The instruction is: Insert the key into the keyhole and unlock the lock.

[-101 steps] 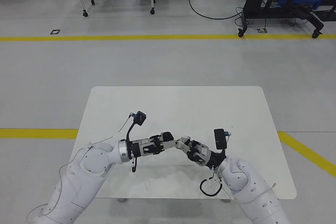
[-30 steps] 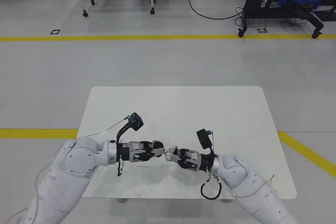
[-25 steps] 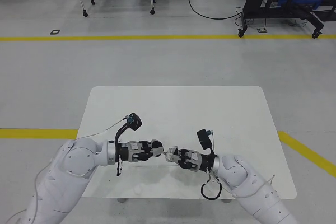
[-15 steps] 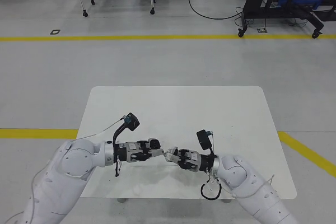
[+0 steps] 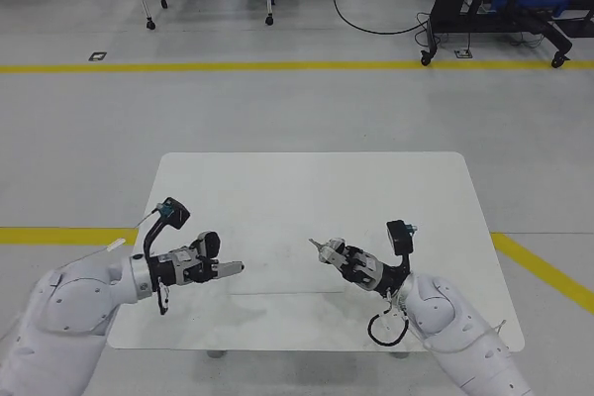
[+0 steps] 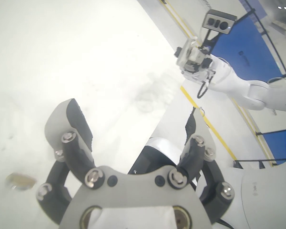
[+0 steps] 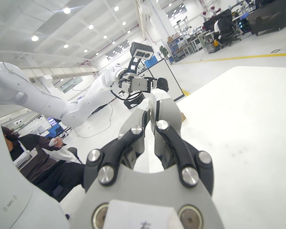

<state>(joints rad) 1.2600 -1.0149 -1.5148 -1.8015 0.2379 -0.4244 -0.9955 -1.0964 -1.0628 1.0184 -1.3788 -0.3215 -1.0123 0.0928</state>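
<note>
Pulling apart, left end effector now wide and empty, right end effector pinching thin metal, probably the key; insertion seems undone.

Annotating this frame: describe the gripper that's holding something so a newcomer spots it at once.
Above the white table two white arms come in from the near edge. The right gripper is the one nearer the table's middle. Unlike the left gripper, open and empty, it is shut on a thin silvery piece.
</note>
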